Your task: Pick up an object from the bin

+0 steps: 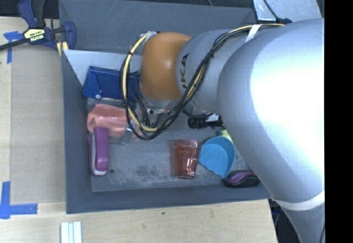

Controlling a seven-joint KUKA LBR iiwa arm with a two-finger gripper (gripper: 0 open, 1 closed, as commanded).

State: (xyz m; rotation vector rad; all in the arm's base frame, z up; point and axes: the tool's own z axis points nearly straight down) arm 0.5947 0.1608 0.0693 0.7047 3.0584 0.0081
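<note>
The grey bin [74, 142] has slanted walls all round and a small flat floor. The best open room is in the middle of the floor near the front wall, a bare patch between the purple brush [100, 151] and the red cup [185, 158]. The left side is crowded. A blue box [102, 83] sits in the back left corner close to the walls. A pink lump [107, 119] lies just in front of it. The purple brush lies long-ways beside the left wall, with its top end at the pink lump. On the right, the clear red cup sits near the front wall with a blue cup [218, 156] just beside it. A small dark purple thing [241, 179] rests at the front right edge, partly under the arm [265, 98]. A black thing [205, 122] shows behind the blue cup. The big silver arm comes in from the right and covers much of the right and back of the bin. Its orange cover [161, 65] and looping yellow and black cables [131, 71] sit over the hand [149, 117]. The hand is low in the left half of the bin, just beside the right side of the pink lump and near the blue box. The cover and cables hide it, so I cannot tell if it is wide or narrow, or if it holds or touches anything.
</note>
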